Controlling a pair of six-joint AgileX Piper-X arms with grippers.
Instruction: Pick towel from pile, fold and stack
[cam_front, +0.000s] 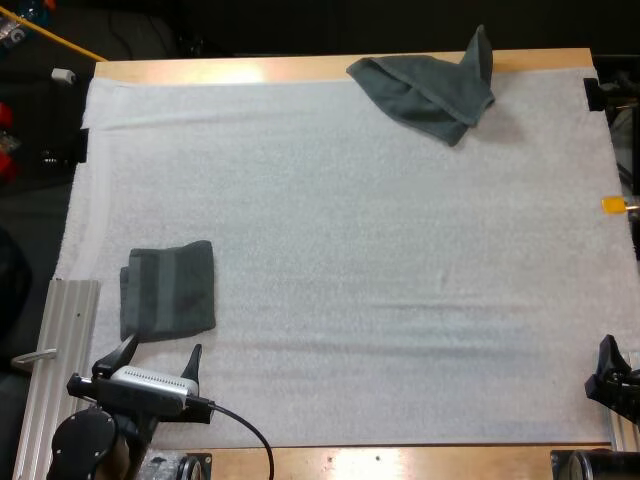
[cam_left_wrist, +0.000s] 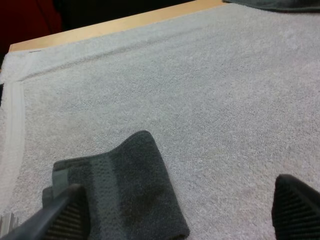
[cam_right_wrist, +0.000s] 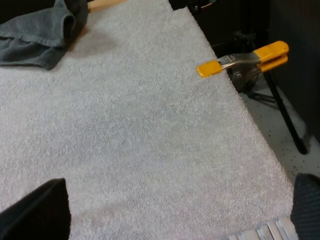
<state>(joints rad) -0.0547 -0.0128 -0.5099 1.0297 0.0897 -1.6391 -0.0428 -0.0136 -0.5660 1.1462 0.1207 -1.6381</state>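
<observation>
A crumpled dark grey-green towel (cam_front: 430, 88) lies at the far edge of the white mat (cam_front: 350, 250), right of centre. A folded towel (cam_front: 168, 290) sits flat near the mat's left side. My left gripper (cam_front: 160, 362) stands open just in front of that folded towel, its fingers apart and holding nothing. In the left wrist view the folded towel (cam_left_wrist: 125, 190) lies just ahead of my left gripper (cam_left_wrist: 180, 200), by one finger. My right gripper (cam_front: 612, 372) is held above the near right edge of the mat. It is open (cam_right_wrist: 170, 205), and the crumpled towel (cam_right_wrist: 35, 35) lies far ahead of it.
An orange clamp (cam_right_wrist: 245, 60) grips the mat's right edge. A ribbed metal rail (cam_front: 55, 370) runs along the near left side of the table. The wooden table edge (cam_front: 250, 68) shows beyond the mat at the far side.
</observation>
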